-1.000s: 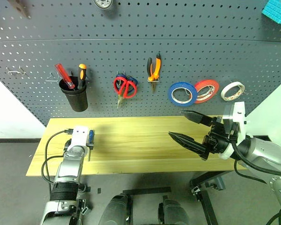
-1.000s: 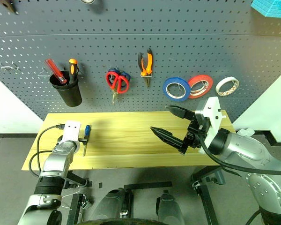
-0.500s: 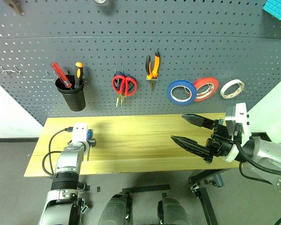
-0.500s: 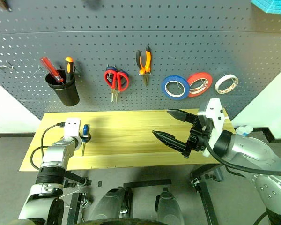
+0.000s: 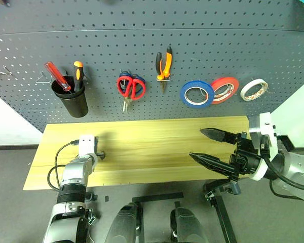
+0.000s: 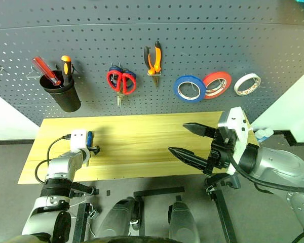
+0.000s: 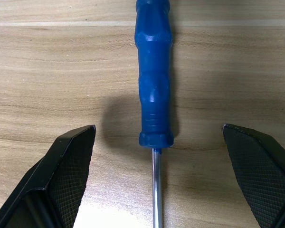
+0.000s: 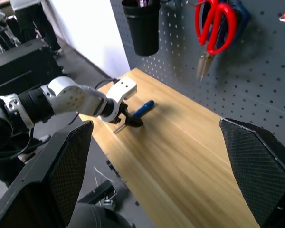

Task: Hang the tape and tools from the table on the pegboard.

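I have my left claw (image 7: pixel 154 190) spread wide astride the blue screwdriver (image 7: pixel 154 76) lying on the bench (image 5: pixel 157 147), ready to pinch it, while my right claw (image 5: pixel 213 149) waits open, empty.

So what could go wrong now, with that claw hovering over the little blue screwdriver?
The left gripper stands open astride the blue screwdriver lying flat on the table. The round handle might roll or slip as the fingers close. A grip near the thin shaft could let it tilt, making it awkward to place on the pegboard.
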`<state>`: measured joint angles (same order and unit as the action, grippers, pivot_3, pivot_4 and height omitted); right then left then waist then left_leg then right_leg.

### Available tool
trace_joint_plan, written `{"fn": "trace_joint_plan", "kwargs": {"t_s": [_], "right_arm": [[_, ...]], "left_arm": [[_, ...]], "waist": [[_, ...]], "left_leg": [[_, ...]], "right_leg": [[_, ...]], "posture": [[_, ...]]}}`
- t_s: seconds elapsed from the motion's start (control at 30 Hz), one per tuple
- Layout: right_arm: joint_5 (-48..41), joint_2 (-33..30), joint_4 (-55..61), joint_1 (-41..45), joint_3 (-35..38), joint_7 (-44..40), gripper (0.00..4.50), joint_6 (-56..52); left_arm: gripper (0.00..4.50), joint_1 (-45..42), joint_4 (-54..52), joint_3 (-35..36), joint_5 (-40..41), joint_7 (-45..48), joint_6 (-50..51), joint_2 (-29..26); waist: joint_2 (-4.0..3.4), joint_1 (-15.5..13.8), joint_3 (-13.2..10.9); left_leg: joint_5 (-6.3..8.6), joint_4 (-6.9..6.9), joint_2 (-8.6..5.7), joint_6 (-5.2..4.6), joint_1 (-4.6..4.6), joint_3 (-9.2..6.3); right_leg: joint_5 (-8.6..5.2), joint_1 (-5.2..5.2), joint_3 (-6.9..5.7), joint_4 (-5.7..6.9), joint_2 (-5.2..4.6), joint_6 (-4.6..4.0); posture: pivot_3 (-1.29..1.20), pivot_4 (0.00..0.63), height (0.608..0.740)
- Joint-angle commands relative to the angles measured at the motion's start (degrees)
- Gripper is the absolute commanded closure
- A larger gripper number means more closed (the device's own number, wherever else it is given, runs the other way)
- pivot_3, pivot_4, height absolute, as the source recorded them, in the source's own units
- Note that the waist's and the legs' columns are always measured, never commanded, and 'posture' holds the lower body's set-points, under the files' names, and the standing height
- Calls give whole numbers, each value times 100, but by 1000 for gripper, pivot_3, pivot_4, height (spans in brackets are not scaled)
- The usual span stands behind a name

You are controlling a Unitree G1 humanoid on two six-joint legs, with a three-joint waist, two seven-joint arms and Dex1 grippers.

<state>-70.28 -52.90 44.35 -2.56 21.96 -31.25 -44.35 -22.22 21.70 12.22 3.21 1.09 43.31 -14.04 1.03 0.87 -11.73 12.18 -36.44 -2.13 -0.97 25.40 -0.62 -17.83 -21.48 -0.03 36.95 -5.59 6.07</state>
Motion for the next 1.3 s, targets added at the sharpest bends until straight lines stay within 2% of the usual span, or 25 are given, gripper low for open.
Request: {"fn": "trace_joint_plan", "kwargs": {"t_s": [0.03,0.4,0.53,0.83,0.87,1.07,1.3], "right_arm": [[-260,-141,156,-51,282,0,0,-19],[-417,-321,95,-99,389,2,0,-78],[-365,-346,55,-76,323,-21,0,-74],[-216,-318,-75,126,117,-115,0,-55],[-197,-313,-90,148,99,-132,0,-53],[-18,-252,-195,309,-91,-214,0,-21],[261,-118,-332,522,-329,-311,0,46]], "left_arm": [[28,28,24,-16,44,-14,-13,74],[28,-109,249,112,164,-75,-133,98],[907,-1,184,145,190,-103,-110,116],[3941,134,1,188,284,-152,1,111],[4070,142,-25,193,291,-154,23,107],[4070,203,-375,186,335,-164,299,120],[4070,612,-1736,-334,373,124,770,192]], "waist": [[-7,1,-14],[-7,14,-73],[-7,22,-73],[-8,23,-73],[-8,22,-73],[-7,22,-73],[-6,-14,-73]], "left_leg": [[0,0,0,0,0,0],[1,25,0,-2,0,5],[6,35,0,-10,2,8],[11,41,0,-16,3,14],[11,42,0,-16,3,14],[12,42,0,-17,5,16],[15,45,0,-20,17,18]], "right_leg": [[0,0,0,-1,0,-1],[0,2,0,-37,-2,0],[4,5,-1,-61,-2,8],[5,5,-1,-72,-4,10],[4,5,-1,-72,-4,8],[6,5,0,-77,-5,10],[9,-3,-1,-83,-5,16]], "posture": [[-147,273,740],[-158,270,740],[-151,267,740],[-133,253,740],[-133,253,740],[-117,242,740],[-89,221,740]]}}
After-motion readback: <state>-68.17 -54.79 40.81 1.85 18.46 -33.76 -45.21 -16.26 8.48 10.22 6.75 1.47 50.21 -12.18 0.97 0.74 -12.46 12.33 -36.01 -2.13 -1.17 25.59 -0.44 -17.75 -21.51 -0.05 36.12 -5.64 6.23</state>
